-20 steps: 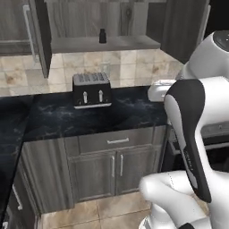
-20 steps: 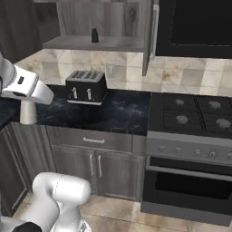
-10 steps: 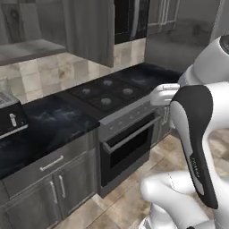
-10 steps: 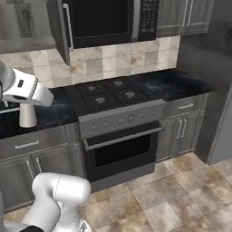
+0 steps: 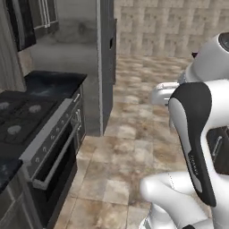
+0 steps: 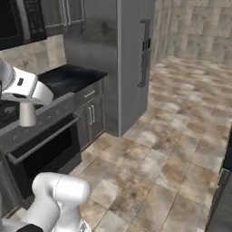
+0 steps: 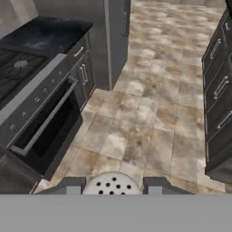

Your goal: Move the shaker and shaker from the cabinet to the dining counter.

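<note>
In the hand view the round white top of a shaker (image 7: 112, 185), dotted with small holes, sits between my two dark fingertips (image 7: 72, 185). My gripper (image 7: 112, 183) is shut on this white shaker. Grey drawer fronts with silver handles, below the edge of the dining counter (image 7: 218, 90), stand at the right of the hand view, across the tiled floor. The other shaker and the cabinet are out of view.
A stove with an oven (image 5: 42, 147) (image 7: 43, 120) stands on the left, with a short black worktop (image 7: 45, 32) and a tall grey fridge (image 6: 129, 59) (image 5: 100, 67) beyond it. Brown tiled floor (image 6: 172, 136) lies open between the oven and the drawers.
The whole picture has swung: the base has turned right, from the toaster and open cabinet past the stove to the fridge and the open floor.
</note>
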